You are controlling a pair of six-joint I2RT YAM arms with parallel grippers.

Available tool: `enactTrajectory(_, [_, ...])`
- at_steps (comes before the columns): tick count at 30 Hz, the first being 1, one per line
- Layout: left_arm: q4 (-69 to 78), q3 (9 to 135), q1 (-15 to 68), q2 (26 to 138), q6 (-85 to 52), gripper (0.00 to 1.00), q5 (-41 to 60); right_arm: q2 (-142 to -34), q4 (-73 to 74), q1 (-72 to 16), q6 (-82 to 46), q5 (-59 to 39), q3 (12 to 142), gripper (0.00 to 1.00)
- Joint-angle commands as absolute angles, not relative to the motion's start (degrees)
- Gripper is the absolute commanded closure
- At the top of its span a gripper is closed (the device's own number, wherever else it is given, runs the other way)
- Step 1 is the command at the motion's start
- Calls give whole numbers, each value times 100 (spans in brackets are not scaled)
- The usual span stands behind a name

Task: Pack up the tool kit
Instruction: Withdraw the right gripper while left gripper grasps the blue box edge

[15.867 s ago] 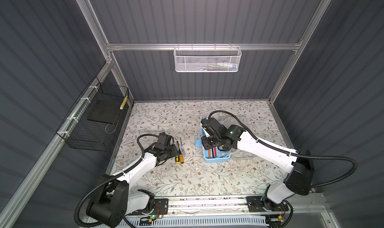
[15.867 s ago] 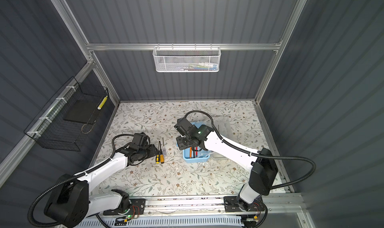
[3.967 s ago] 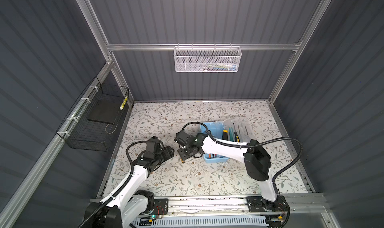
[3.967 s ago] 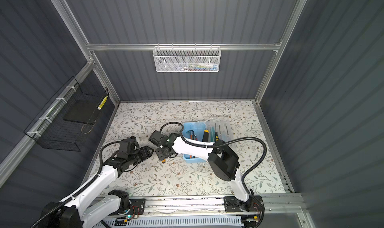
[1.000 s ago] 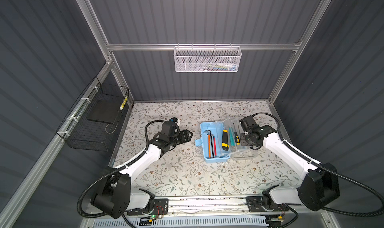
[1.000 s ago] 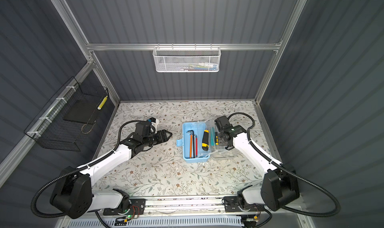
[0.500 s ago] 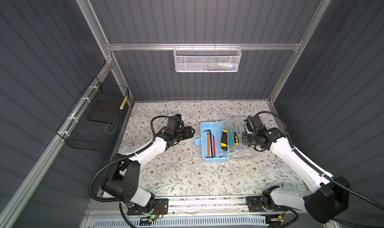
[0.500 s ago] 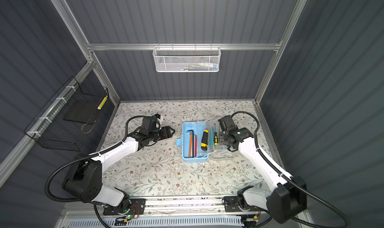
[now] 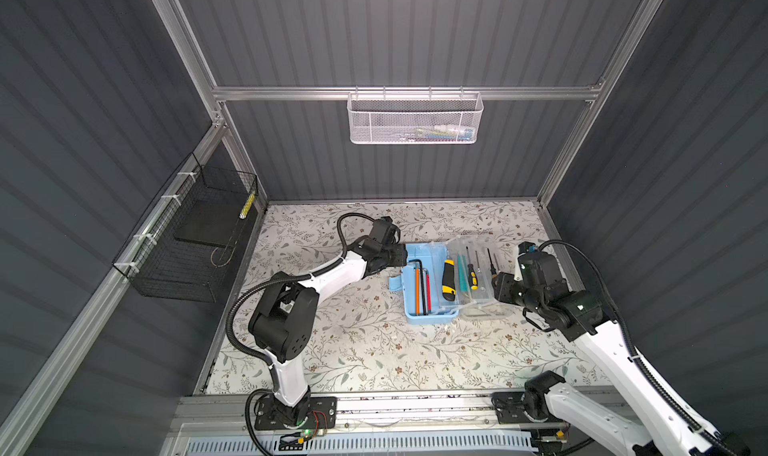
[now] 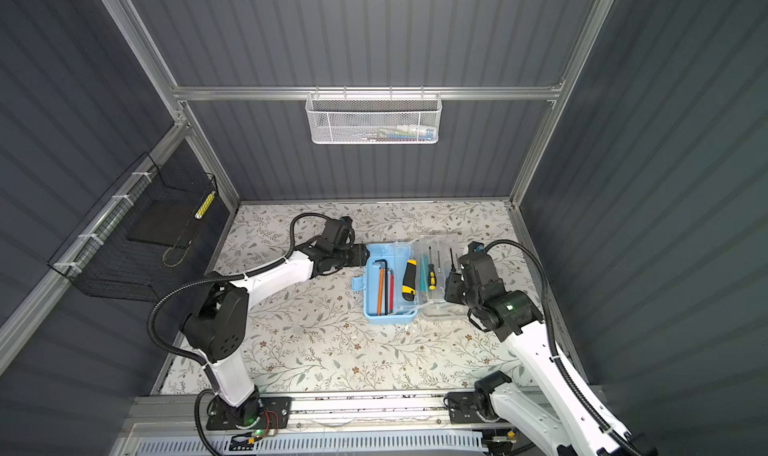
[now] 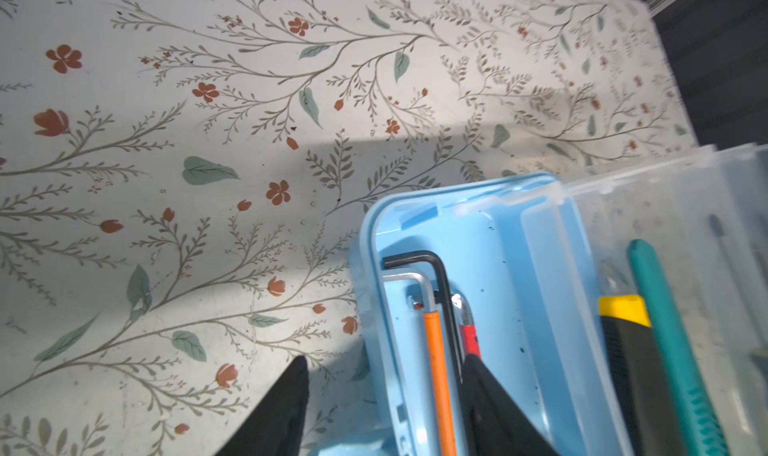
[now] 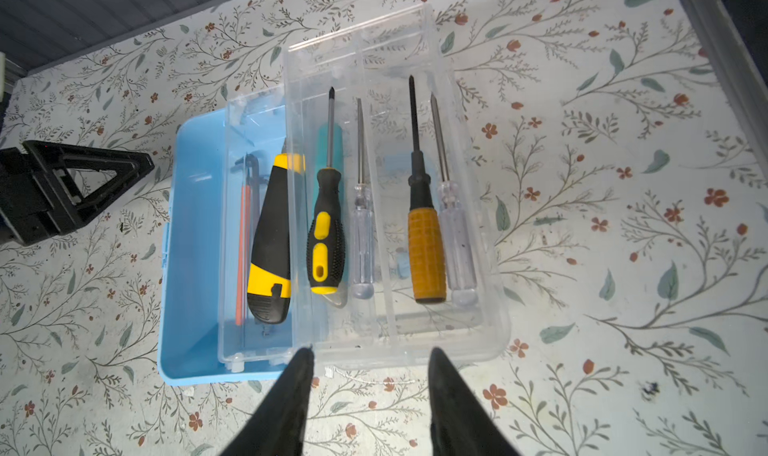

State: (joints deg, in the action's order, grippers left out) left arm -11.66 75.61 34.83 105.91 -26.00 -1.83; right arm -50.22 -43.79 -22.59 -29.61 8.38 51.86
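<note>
- Left claw (image 11: 384,357) stands parted, astride the blue box (image 11: 494,246) wall at its ten o'clock corner, gripping nothing.
- Right claw (image 12: 370,349) parted, empty, at three o'clock of the clear tray (image 12: 415,342).

Left pincer (image 11: 384,360) has reached the blue box (image 11: 490,242); right pincer (image 12: 371,352) has opened.

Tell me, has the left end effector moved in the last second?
Yes: the left end effector moved rightward, up to the left wall of the light-blue box.

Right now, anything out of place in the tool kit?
Yes: the clear tray holding four screwdrivers lies mostly outside the blue box, overlapping only its edge, not seated in it. Nothing looks spilled or broken.
</note>
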Motion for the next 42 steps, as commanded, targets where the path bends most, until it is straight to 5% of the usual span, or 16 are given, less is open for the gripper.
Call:
enactTrajectory(1, [-1697, 8039, 3524, 10941, -2249, 46, -712, -4815, -4597, -2265, -3190, 989, 4992, 53])
enactTrajectory(7, [-1560, 8586, 3524, 11442, -2115, 46, -686, -4522, -4588, -2267, -3426, 1041, 4691, 53])
enactTrajectory(19, [-1777, 9345, 3524, 12319, -2288, 62, -422, -4299, -4537, -2268, -3605, 956, 4505, 53])
enactTrajectory(27, [-1714, 9198, 3524, 12250, -2442, 82, -637, -4317, -4307, -2173, -3596, 1042, 4302, 53])
enactTrajectory(34, [-1675, 8961, 3515, 11998, -2662, 100, -1073, -4146, -3806, -1228, -3519, 375, 4176, 53])
enactTrajectory(42, [-1640, 8456, 3299, 11603, -2905, 100, -1445, -4367, -2808, 403, -3746, -1560, 3313, 55])
